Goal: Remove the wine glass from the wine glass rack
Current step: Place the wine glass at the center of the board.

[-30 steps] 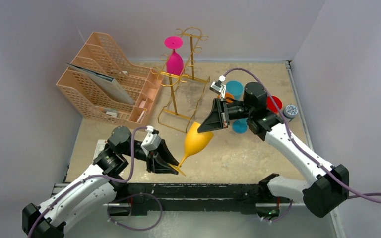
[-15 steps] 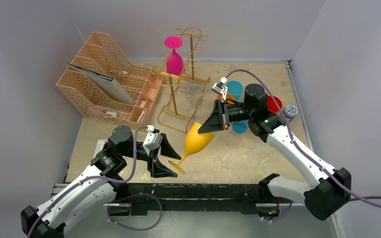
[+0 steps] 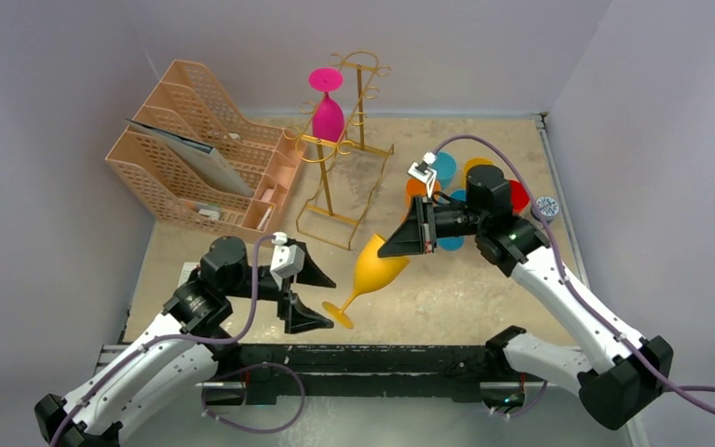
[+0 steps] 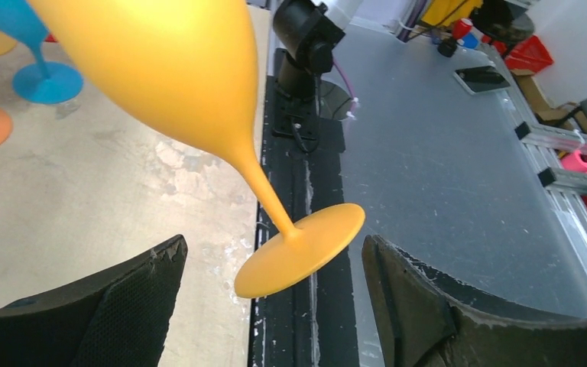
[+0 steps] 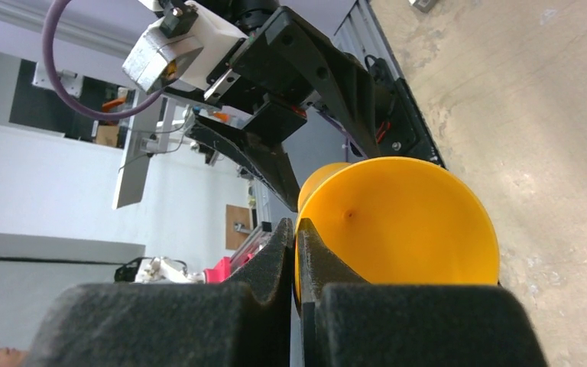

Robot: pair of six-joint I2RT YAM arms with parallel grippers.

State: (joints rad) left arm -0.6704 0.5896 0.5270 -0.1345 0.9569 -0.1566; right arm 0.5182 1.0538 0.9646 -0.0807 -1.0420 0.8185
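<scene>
The wine glass (image 3: pixel 378 264) we see is orange-yellow and off the wine glass rack (image 3: pixel 327 186). It sits in the air near the front middle of the counter (image 3: pixel 484 289), steeply tilted, with its bowl up and to the right and its round foot down and to the left. The right claw (image 3: pixel 389 248) is clamped on the rim of the bowl. In the right wrist view its two fingers (image 5: pixel 199 321) are pressed together with the thin wall of the glass between them.

The left claw (image 3: pixel 331 304) stands wide apart, one finger on each side of the foot. In the left wrist view we see a gap between each pad and the foot, so nothing there touches. The foot hangs just over the near edge of the counter. It seems to be clear of the surface, though from above we cannot be certain.

The rack stands upright towards the back of the counter, well apart from the held glass. A pink glass (image 3: pixel 328 116) hangs upside down from its curled top. Just to the left of the rack stands a peach lattice file organizer (image 3: pixel 195 158) with papers in it. Behind the right arm we make out a cluster of small coloured cups (image 3: pixel 444 166) in blue, orange, yellow and red.
</scene>
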